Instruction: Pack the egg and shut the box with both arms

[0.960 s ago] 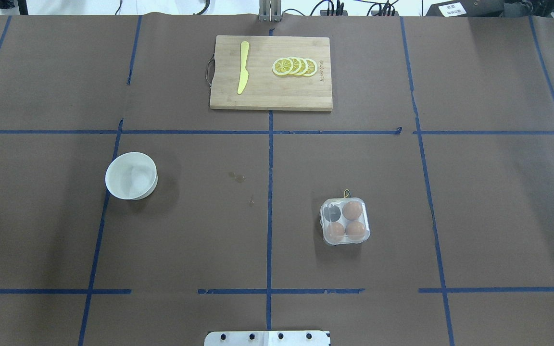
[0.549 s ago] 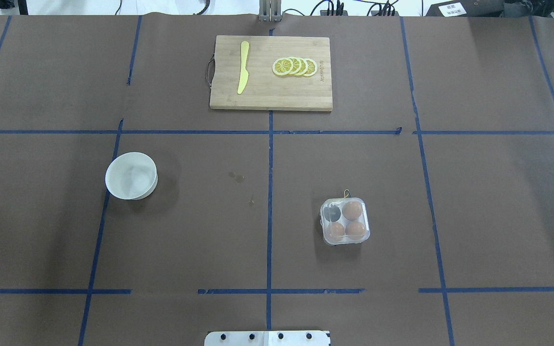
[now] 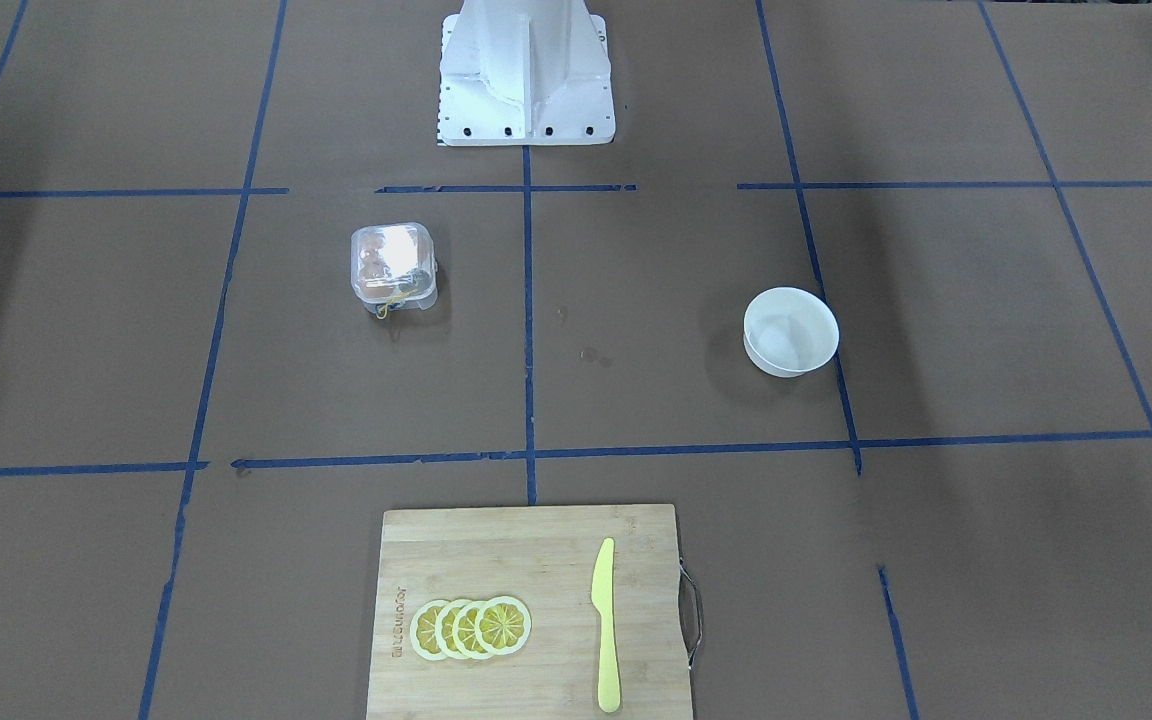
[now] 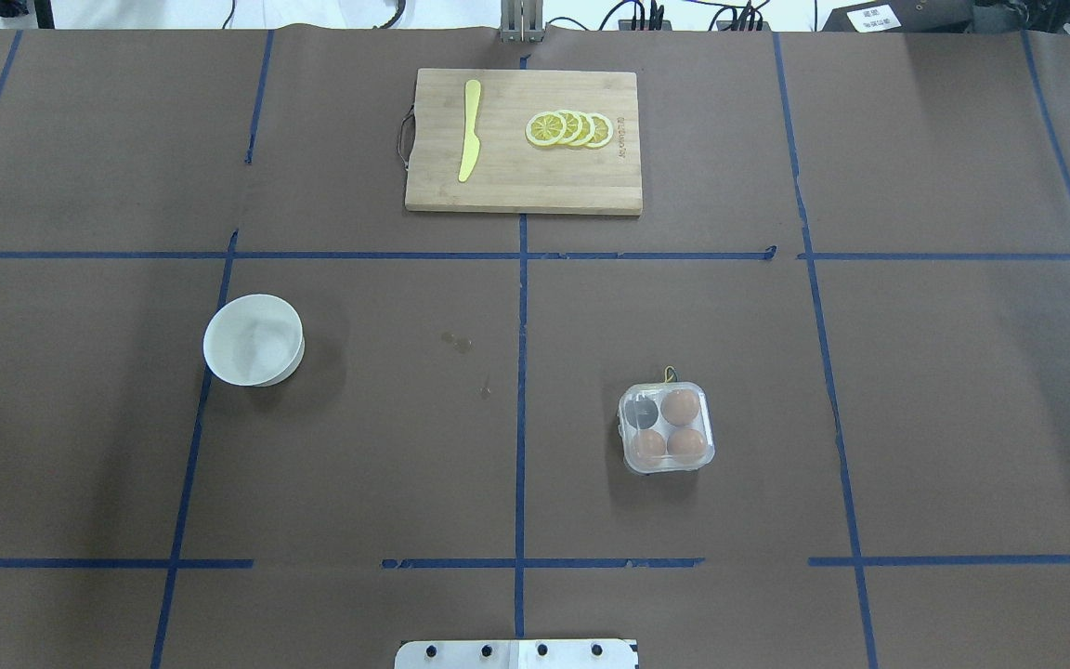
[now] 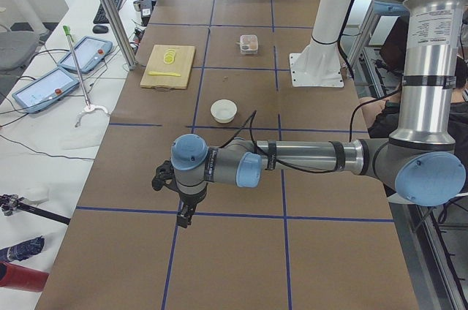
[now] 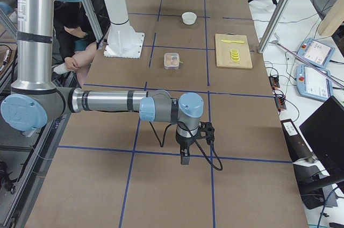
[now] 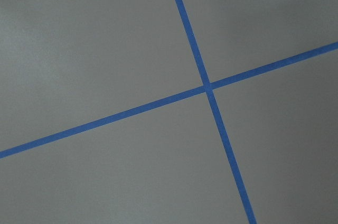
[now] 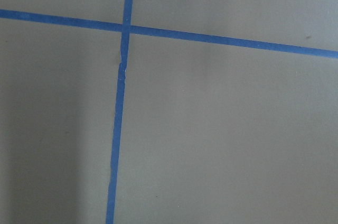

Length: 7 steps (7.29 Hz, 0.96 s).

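At the table's point(image 4: 358, 446) left end, the left gripper point(image 5: 183, 218) hangs pointing down from the left arm point(image 5: 300, 156), which is stretched level and low over the surface. A crossing of blue tape lines point(image 7: 207, 85) lies directly beneath it. The finger gap cannot be told: only the side view shows this gripper, and its wrist camera shows bare table cover and tape.

The right gripper point(image 6: 184, 158) hangs the same way at the opposite end, on the right arm point(image 6: 107, 100), above another tape crossing point(image 8: 125, 26). Its finger gap likewise cannot be told. Neither gripper holds or touches anything visible.

The box point(image 4: 667, 429) stands on the table well apart from both grippers, on the right gripper's half. From the right gripper it lies straight ahead along the table, nearer than any other item. From the left gripper it lies far off, beyond the bowl point(image 4: 254, 339).

Three eggs point(image 4: 681, 406) sit in the box. The fourth cell, the one on the side toward the left gripper and away from the pedestal point(image 3: 526, 70), holds no egg. A yellow string end shows at the box's far edge. Glare covers the top of the box in the front-facing view; whether the lid is latched cannot be told.

The cutting board point(image 4: 524, 190) lies at the far table edge, well apart from both grippers. It carries the lemon slices point(image 4: 569, 128) and a yellow knife point(image 4: 469, 130).
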Available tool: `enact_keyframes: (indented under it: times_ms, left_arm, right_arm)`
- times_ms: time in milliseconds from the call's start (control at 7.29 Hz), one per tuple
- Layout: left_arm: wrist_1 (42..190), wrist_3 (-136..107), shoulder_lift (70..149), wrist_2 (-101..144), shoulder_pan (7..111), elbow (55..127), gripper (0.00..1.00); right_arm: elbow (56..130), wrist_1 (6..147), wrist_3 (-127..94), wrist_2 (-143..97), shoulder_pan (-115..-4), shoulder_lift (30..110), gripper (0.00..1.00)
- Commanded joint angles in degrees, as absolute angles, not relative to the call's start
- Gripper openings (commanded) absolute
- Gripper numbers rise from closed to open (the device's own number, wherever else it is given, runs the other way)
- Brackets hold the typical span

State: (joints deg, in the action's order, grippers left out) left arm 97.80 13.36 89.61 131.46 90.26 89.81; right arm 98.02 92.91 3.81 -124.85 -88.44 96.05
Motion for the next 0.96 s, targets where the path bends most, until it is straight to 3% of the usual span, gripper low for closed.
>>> enact_keyframes:
  times_ms: [0, 823]
  left_arm:
    - [97.91, 13.36, 89.47, 131.48, 90.26, 89.74, 1.0]
    - [97.73, 13.36, 89.21, 131.4, 90.26, 89.56, 1.0]
  right_arm:
    - [98.52, 92.9, 3.87, -125.15, -88.42, 95.98, 1.0]
    - [100.55, 93.08, 4.04, -125.42, -88.33, 96.06, 1.0]
